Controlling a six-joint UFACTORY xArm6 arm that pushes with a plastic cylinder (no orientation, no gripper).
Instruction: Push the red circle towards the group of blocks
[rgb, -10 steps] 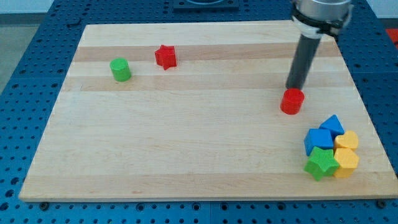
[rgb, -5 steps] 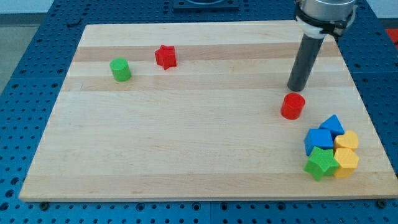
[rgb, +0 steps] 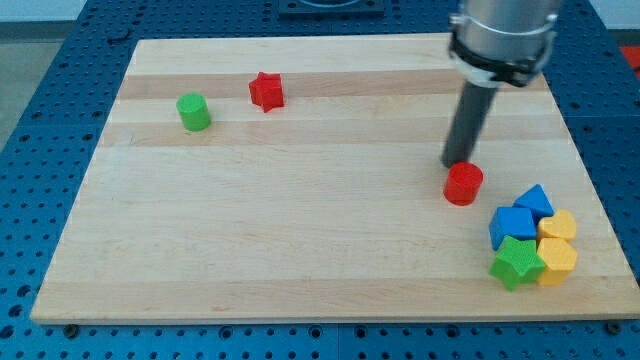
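The red circle (rgb: 463, 185) is a short red cylinder on the wooden board (rgb: 300, 220), right of centre. My tip (rgb: 455, 164) stands just above it and slightly to its left in the view, touching or nearly touching its upper edge. The group of blocks sits at the view's lower right: a blue block (rgb: 535, 201), a second blue block (rgb: 512, 224), two yellow blocks (rgb: 558, 226) (rgb: 556, 260) and a green star (rgb: 515, 262). The red circle lies up and to the left of the group, a short gap away.
A red star (rgb: 266, 91) and a green cylinder (rgb: 193, 112) sit at the view's upper left. The board's right edge (rgb: 590, 180) runs close to the group. A blue perforated table (rgb: 40, 120) surrounds the board.
My tip has moved left and down, from upper right of the red circle to its upper left. The red circle has slid down and slightly left.
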